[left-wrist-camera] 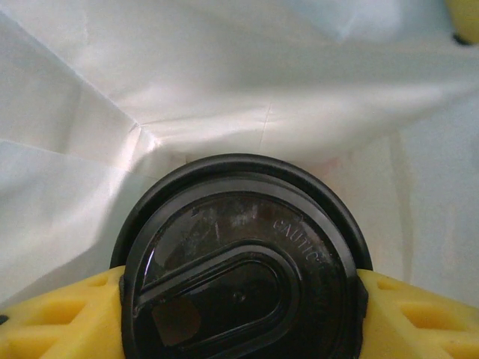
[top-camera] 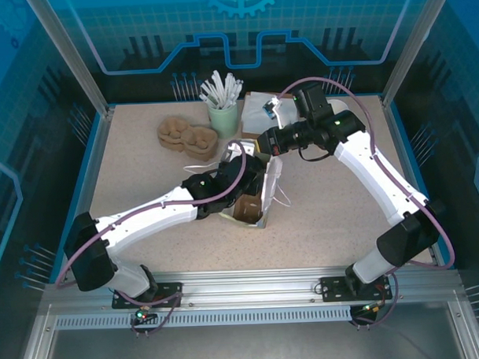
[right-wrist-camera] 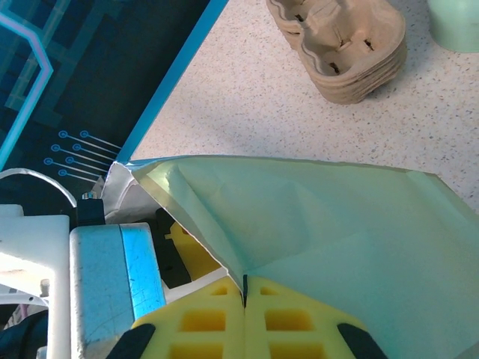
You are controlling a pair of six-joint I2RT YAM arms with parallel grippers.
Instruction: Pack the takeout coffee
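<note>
Top external view: we see the white paper bag [top-camera: 265, 186] in the middle of the table [top-camera: 328, 224], the left arm reaching into its mouth and the right claw [top-camera: 267, 144] at its top edge. Left wrist view: our left claw [left-wrist-camera: 239, 318] grips the coffee cup [left-wrist-camera: 239, 239] at its black lid, inside the bag. Right wrist view: the right claw is pinched closed on the bag's edge, with stacked pulp cup carriers [right-wrist-camera: 344, 45] on the table beyond.

Coffee cup [left-wrist-camera: 239, 262] gripped inside white bag [left-wrist-camera: 224, 82]
Yellow fingers [left-wrist-camera: 52, 318] of the left tool [left-wrist-camera: 239, 314] clamp its black lid, lower centre.
</note>
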